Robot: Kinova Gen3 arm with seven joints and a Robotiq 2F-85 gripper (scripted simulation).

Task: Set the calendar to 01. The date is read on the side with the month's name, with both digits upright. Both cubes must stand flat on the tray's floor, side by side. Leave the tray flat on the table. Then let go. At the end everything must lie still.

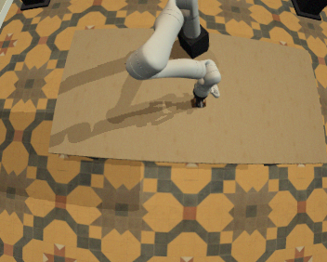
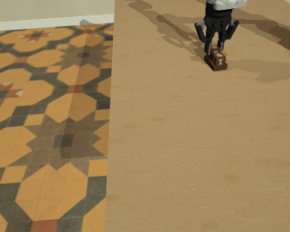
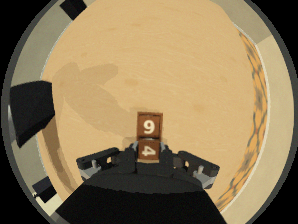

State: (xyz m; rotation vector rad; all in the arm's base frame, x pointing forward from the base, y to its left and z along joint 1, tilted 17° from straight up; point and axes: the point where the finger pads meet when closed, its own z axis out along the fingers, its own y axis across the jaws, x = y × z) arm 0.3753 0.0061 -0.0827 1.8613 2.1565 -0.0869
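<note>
A small dark brown calendar tray (image 2: 209,62) stands on the table under my gripper (image 1: 200,102) (image 2: 215,48) (image 3: 148,160). Two brown cubes sit in it in a row. In the wrist view the far cube (image 3: 149,127) shows a white 9 on top and the near cube (image 3: 148,151) shows a 4 on top. My fingers stand on either side of the near cube and are shut on it. In the exterior view the free cube (image 2: 221,61) shows a 1 on its front side. The held cube is mostly hidden by the fingers there. The month's name is not legible.
The tan table (image 1: 268,116) (image 2: 196,144) reaches far around the tray. Its left edge in the exterior view drops to the patterned floor (image 2: 44,123). The arm's black base (image 1: 193,44) stands at the table's back.
</note>
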